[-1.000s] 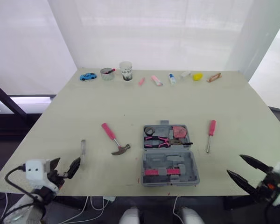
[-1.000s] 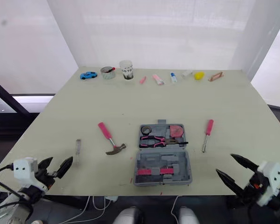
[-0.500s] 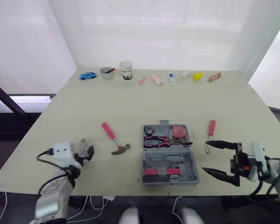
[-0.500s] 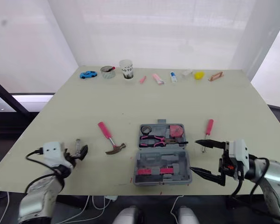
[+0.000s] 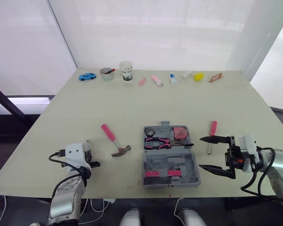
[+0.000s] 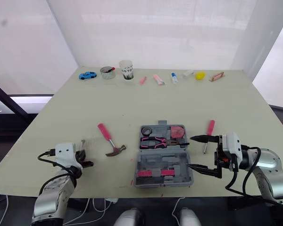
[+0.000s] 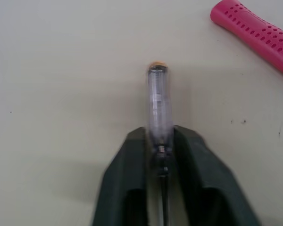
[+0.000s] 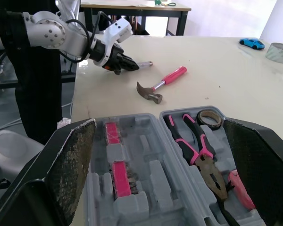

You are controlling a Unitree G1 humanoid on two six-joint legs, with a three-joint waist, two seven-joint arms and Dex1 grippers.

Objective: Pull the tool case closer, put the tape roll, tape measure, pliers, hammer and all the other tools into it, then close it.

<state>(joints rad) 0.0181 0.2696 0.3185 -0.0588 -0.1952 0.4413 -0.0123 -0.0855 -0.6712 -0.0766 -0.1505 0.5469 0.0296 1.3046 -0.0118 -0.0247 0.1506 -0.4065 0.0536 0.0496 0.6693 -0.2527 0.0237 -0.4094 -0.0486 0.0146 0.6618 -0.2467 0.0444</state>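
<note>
**Left tool** (image 7: 159, 135): closed on the clear screwdriver (image 7: 159, 94). Fingers (image 7: 132, 160) press both sides where handle meets shaft. The screwdriver lies flat on the counter (image 5: 179, 99), near the robot's left front edge.

**Key relation:** the screwdriver's long axis runs in line w/ the fingers, handle end pointing away from the robot. The case (image 5: 170, 157) lies to the robot's right of it, w/ the hammer (image 5: 115, 141) between the 2. Left arm is the nearer arm for both items.

**Case:** open, 2 halves flat on the counter, in front of the robot approx. centre. Far half holds tape roll (image 5: 151, 131), pliers (image 5: 162, 141) and tape measure (image 5: 180, 133).

**Right tool** (image 5: 201, 152): fingers spread wide, holding nothing, just beside the case's right edge.

**Pink screwdriver** (image 5: 212, 136): just beyond the right tool, long axis running roughly away from the robot. Right arm is nearer.

**Judgement:** next move is a lift and a carry rightward, clearing the hammer. The screwdriver will need turning to suit a slot. The case's near half has moulded recesses, but which one fits can't be told.
</note>
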